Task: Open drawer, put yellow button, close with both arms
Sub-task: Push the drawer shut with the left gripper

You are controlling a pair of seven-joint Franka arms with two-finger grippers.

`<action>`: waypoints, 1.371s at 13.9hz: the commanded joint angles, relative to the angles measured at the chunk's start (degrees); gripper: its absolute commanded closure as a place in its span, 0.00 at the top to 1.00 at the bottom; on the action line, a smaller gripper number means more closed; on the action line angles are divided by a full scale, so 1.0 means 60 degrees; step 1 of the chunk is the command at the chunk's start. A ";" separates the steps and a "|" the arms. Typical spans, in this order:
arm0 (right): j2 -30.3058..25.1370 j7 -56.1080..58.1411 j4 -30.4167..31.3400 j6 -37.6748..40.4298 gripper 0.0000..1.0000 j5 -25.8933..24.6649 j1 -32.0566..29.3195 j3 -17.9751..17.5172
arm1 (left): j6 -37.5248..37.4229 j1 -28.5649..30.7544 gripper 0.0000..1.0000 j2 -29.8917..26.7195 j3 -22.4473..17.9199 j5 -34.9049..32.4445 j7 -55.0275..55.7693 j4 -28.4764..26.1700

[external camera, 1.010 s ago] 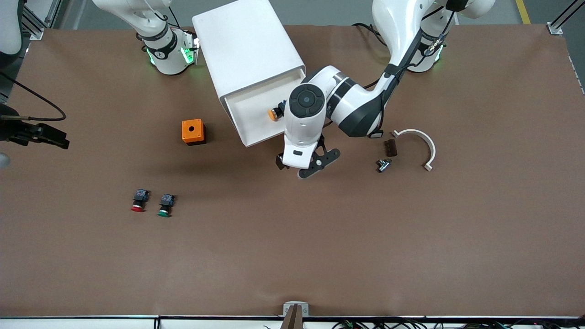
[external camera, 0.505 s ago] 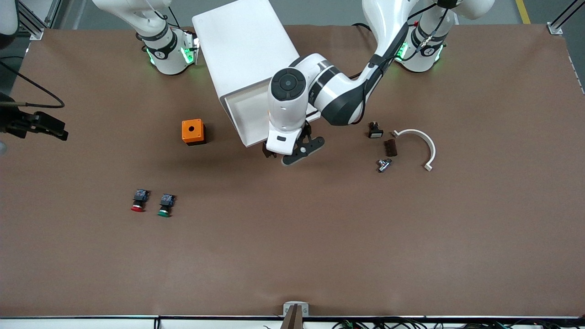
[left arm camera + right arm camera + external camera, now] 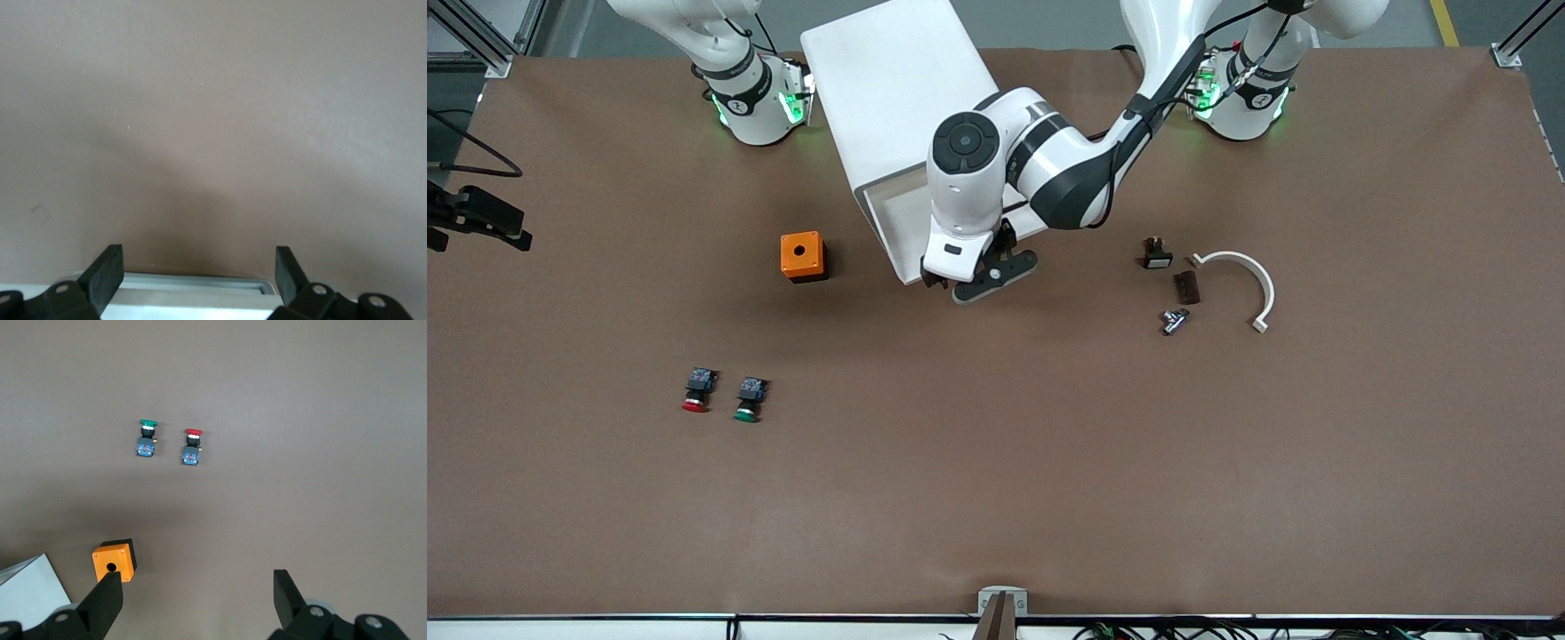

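Observation:
The white cabinet (image 3: 898, 89) lies between the two arm bases with its uppermost drawer (image 3: 898, 213) pulled out toward the front camera. My left gripper (image 3: 947, 283) is open at the drawer's front edge. In the left wrist view its fingers (image 3: 107, 273) stand on either side of the drawer's white rim (image 3: 200, 293), and the gripper (image 3: 198, 273) holds nothing. The left wrist covers most of the tray, so the yellow button is hidden. My right gripper (image 3: 197, 587) is open and empty, high over the table at the right arm's end, and shows dark at the front view's edge (image 3: 511, 233).
An orange cube with a hole (image 3: 802, 256) sits beside the drawer toward the right arm's end. A red-capped button (image 3: 696, 391) and a green-capped button (image 3: 749, 400) lie nearer the front camera. A white curved piece (image 3: 1245, 276) and small parts (image 3: 1174, 320) lie toward the left arm's end.
My left arm swung over the open drawer to its front edge, covering the yellow button that showed in the tray. The right gripper drew back toward the table's edge.

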State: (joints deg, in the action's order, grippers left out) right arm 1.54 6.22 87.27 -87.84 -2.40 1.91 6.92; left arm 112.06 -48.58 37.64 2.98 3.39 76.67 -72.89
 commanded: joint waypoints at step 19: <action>-0.1194 0.0076 0.1290 -0.0667 1.00 0.0722 -0.0362 -0.0085 | -0.0146 -0.0457 1.00 0.0157 0.1481 0.1764 0.0098 -0.0053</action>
State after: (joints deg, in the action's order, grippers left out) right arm -3.96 6.55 93.14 -91.60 1.01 0.62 6.90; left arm 111.23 -50.66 38.02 11.13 11.55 76.67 -73.96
